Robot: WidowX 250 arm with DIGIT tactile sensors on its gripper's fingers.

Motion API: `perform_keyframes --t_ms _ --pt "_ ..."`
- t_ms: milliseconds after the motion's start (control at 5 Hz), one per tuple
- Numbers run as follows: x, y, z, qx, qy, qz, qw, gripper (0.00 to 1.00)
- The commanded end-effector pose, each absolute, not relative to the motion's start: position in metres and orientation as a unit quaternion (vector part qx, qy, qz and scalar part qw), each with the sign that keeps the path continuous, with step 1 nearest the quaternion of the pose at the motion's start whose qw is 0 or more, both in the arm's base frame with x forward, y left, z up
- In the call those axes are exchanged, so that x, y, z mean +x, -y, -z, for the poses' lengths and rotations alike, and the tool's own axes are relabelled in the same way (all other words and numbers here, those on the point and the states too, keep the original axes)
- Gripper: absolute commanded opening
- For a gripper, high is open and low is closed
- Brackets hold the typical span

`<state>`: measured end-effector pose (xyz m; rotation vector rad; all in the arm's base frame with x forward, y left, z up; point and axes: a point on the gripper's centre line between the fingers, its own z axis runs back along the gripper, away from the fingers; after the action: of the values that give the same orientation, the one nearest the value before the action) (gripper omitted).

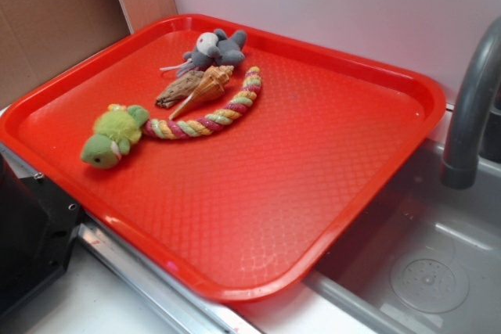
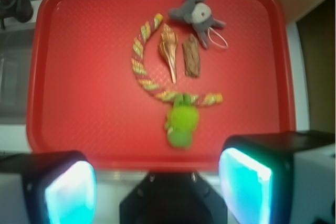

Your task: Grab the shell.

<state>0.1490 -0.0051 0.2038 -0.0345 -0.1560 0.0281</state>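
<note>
Wrist view: gripper fingers spread apart, empty, high over red plastic tray | tan-orange spiral conch shell lies untouched inside braided rope's curve | approach, descent, grasp all remain.

1. A red tray holds a conch shell, beside a brown bark piece.
2. A braided rope curves beside the shell.
3. A grey plush and a green plush turtle flank them.

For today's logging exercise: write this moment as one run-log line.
stage: pre-grasp | gripper: open, high over tray edge | shell: untouched, between rope and bark piece
</note>
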Motion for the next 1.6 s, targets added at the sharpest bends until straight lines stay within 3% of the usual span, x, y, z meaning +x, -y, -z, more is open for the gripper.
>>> perform_keyframes --t_ms 0,600,800,1200,1400 --pt "0.193 -0.015 -0.167 0.007 0.128 -0.013 0.992 1.00" --pt "0.249 -0.031 -0.099 0.030 0.111 0.039 0.993 1.00" --pt "0.257 -0.030 -0.075 0.030 0.087 0.059 0.994 1.00" --pt "0.263 -0.008 -0.043 -0.036 0.079 0.136 0.987 1.00" --pt "0.263 -0.013 -0.032 -0.016 0.062 0.130 0.989 1.00"
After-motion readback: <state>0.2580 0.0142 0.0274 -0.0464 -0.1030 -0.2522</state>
